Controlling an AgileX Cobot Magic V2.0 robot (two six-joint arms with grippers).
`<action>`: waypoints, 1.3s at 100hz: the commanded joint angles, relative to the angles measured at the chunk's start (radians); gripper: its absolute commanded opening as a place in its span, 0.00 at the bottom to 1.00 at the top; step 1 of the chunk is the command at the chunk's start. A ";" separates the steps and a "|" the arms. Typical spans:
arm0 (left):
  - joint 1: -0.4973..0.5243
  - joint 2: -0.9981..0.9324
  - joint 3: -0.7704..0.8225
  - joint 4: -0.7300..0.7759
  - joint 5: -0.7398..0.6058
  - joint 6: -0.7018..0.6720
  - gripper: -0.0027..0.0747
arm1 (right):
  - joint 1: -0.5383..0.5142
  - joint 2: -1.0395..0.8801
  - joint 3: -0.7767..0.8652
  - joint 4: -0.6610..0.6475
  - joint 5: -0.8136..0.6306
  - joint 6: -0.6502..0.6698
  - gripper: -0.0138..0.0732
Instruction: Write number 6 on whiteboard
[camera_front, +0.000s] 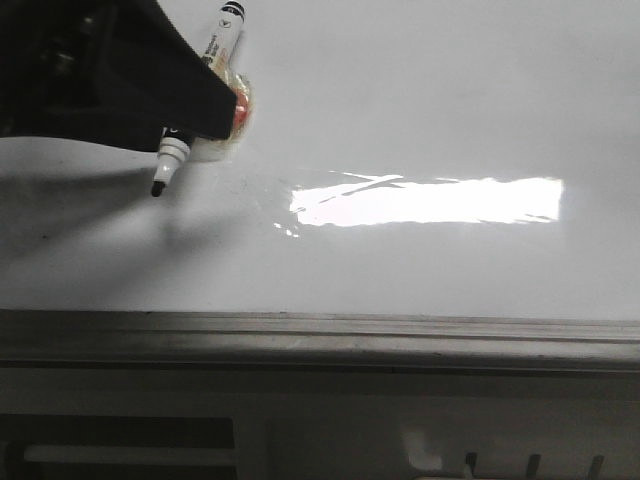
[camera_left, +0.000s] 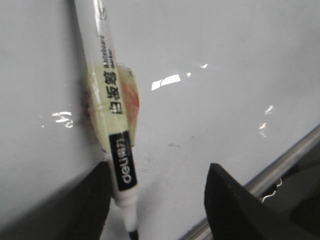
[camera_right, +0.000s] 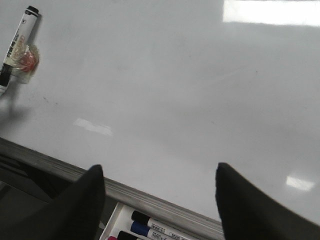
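I have the large glossy white whiteboard with its grey metal frame edge filling the front view, a bright rectangular glare patch on it off to the right of the left gripper. No drawn 6 is legible anywhere on the board that I can make out; only faint smudges near the glare.

Left gripper, black: in its wrist view the two fingers stand wide apart. The white whiteboard marker with black printed band lies against one finger, not pinched between both. A lump of yellowish translucent tape with a reddish spot wraps the barrel. In the front view the marker slants down out of the gripper body, black tip lowest, close to the board; I cannot tell if it touches.

Right gripper: fingers wide apart, nothing between them, poised over the board's frame. Just beyond the frame, several spare markers, one with a blue cap, lie in a tray.
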 joint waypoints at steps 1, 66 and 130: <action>-0.007 0.032 -0.047 -0.020 -0.089 0.000 0.54 | 0.000 0.018 -0.035 0.002 -0.057 -0.012 0.65; -0.009 0.013 -0.050 0.150 0.062 0.022 0.01 | 0.137 0.079 -0.068 0.273 0.034 -0.345 0.65; -0.232 -0.134 -0.050 0.145 0.390 0.569 0.01 | 0.542 0.419 -0.073 0.286 -0.212 -0.532 0.65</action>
